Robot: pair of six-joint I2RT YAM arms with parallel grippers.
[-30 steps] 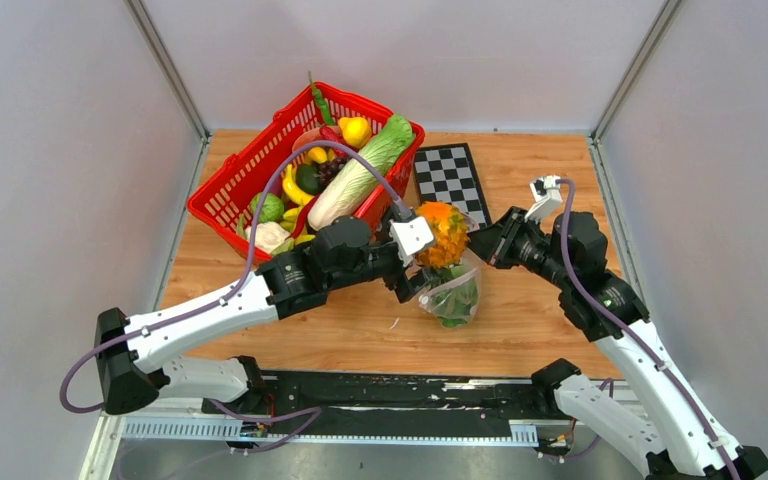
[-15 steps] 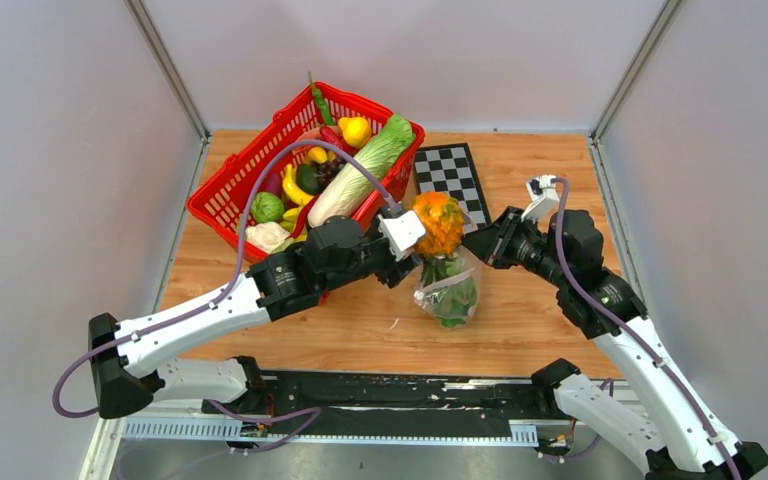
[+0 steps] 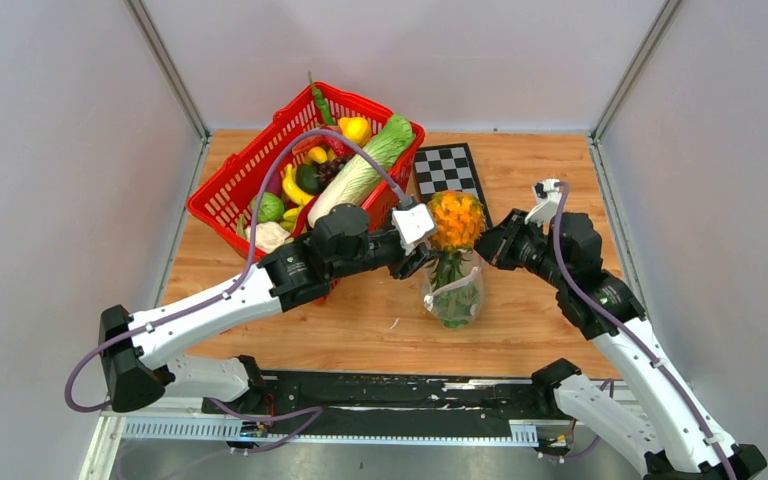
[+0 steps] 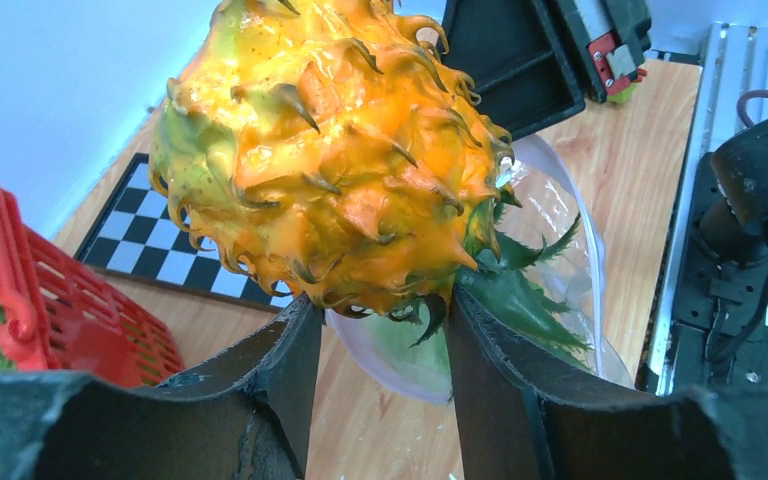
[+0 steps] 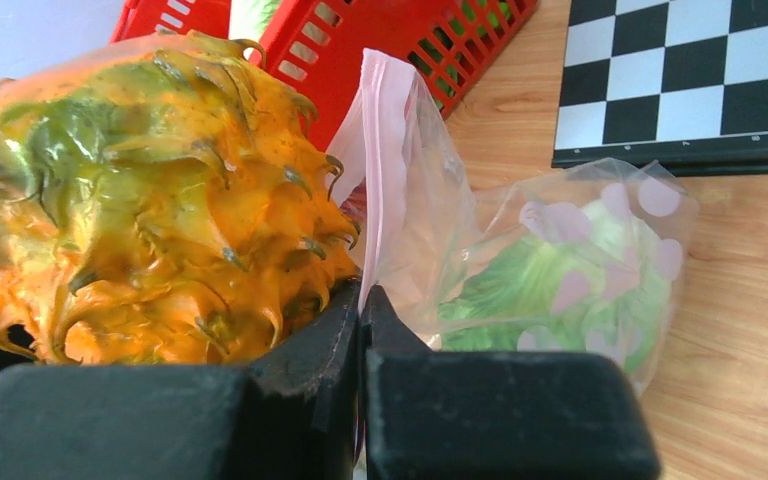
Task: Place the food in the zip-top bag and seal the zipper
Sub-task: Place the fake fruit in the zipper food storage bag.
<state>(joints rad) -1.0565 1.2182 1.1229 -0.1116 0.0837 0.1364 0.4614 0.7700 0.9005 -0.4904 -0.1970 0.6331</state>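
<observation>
At the table's (image 3: 360,325) middle, the zip-top bag (image 5: 440,230) holds lettuce (image 5: 520,290), an orange spiky fruit (image 3: 457,218) perched at its mouth. My right jaws pinch the zipper (image 5: 385,150); my left jaws flank the fruit, whether gripping I cannot tell.

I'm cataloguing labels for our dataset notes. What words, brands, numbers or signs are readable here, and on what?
No readable text in any view.
Checkerboard: plain black and white squares only.
Zip-top bag: pale pink dots and a plain pink strip, no print.
Red basket and orange spiky fruit: no labels visible.
Small red part on the right arm: too small to tell.
</observation>
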